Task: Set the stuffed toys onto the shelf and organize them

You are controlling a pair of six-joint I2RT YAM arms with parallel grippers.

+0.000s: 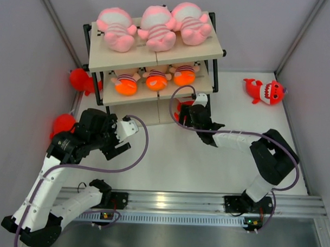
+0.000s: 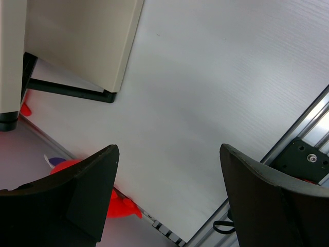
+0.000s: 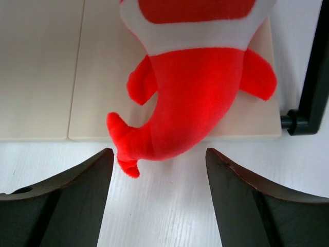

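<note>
One arm (image 1: 235,139) stretched low to shelf (image 1: 156,59) — R jaws spread by shark's tail.

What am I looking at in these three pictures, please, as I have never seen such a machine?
Two robot arms stand at a white table's near edge. One picture looks down from above; the other two come from a camera on each wrist. The shelf holds three pink dolls on top and three orange toys below. The right gripper is open, fingers beside the tail of a red shark on the bottom board. The left gripper is open and empty. Another shark lies on the table.
</note>
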